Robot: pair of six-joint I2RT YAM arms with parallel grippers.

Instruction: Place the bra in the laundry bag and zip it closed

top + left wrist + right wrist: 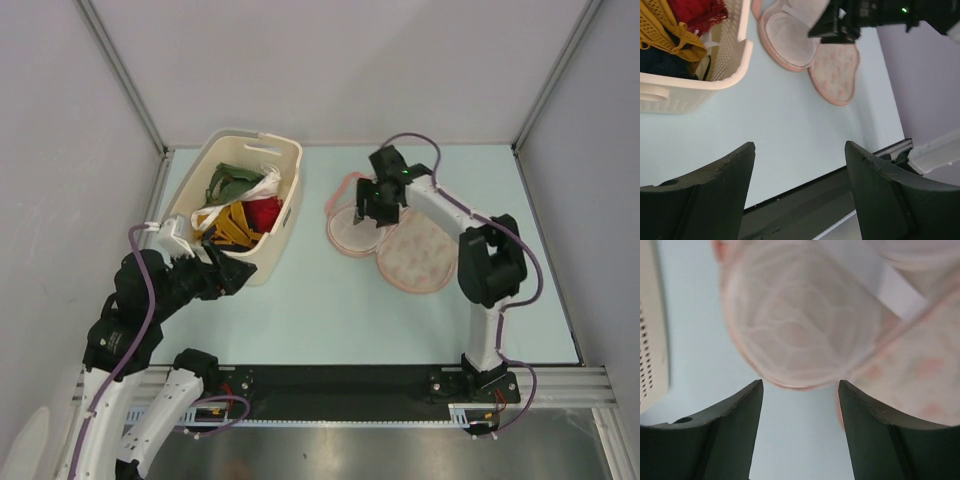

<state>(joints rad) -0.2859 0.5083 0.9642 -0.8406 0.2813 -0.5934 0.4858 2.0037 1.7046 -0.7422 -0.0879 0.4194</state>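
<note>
Hovering over laundry bag [418, 258]: right gripper [366, 216], fingers apart, empty | left gripper [240, 272] spread, empty, beside left basket [276, 250], likely to fetch bra [265, 212].

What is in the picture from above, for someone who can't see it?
A pink laundry bag lies on a pale table with the right arm's open fingers over it. To the left stands a cream basket of clothes holding the red bra, the left arm's fingers beside it.

The top view looks down on the whole worktop [330, 300]. Both wrist views share the laundry bag [835, 75], the right one closest.
</note>
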